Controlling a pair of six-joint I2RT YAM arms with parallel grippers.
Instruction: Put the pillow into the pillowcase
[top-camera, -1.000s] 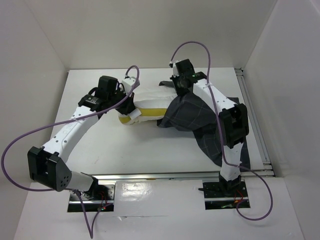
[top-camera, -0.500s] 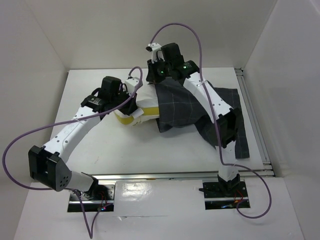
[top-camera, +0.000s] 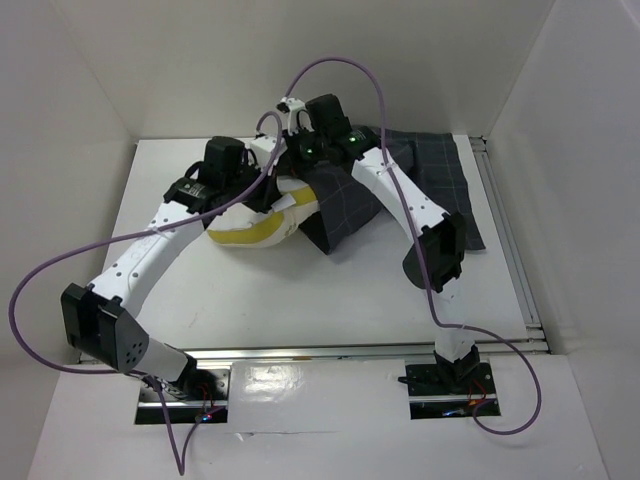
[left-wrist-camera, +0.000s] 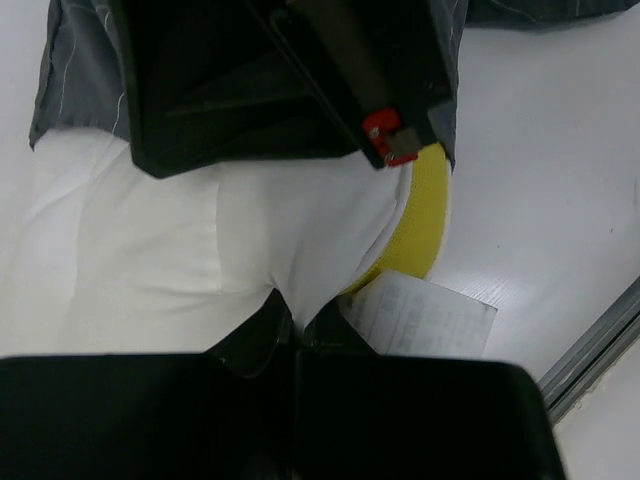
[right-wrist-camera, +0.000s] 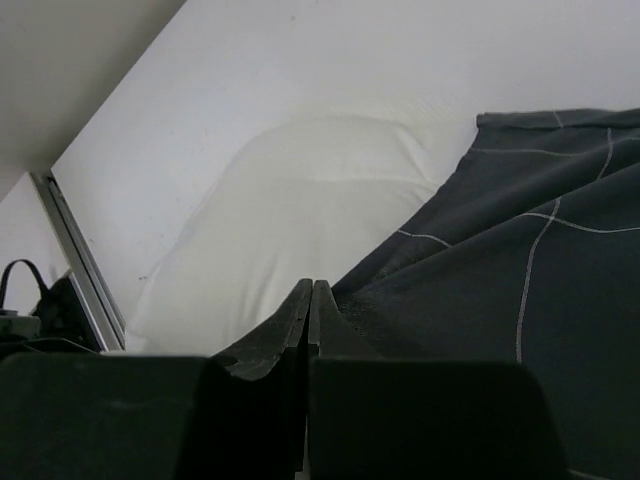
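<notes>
The pillow (top-camera: 250, 228) lies mid-table, white and puffy, its yellow band (left-wrist-camera: 422, 215) and a paper label (left-wrist-camera: 425, 318) turned toward the front. My left gripper (left-wrist-camera: 297, 312) is shut, with a fold of the pillow's white cloth pinched between its fingers. The pillowcase (top-camera: 345, 205), dark grey with a pale grid, drapes from the pillow's right end to the back right of the table. My right gripper (right-wrist-camera: 312, 288) is shut on the pillowcase's edge, above the pillow (right-wrist-camera: 300, 200), close beside the left gripper (top-camera: 262, 192). The pillow's right end is hidden under the pillowcase (right-wrist-camera: 500, 300).
White walls close in the table at the back and both sides. A metal rail (top-camera: 505, 240) runs along the right edge and another (top-camera: 330, 350) along the front by the arm bases. Purple cables (top-camera: 340, 68) loop above both wrists.
My right gripper has swung left and toward the back, dragging the pillowcase's edge over the pillow's right end. The rest of the cloth slid toward the back right. The left grip held.
</notes>
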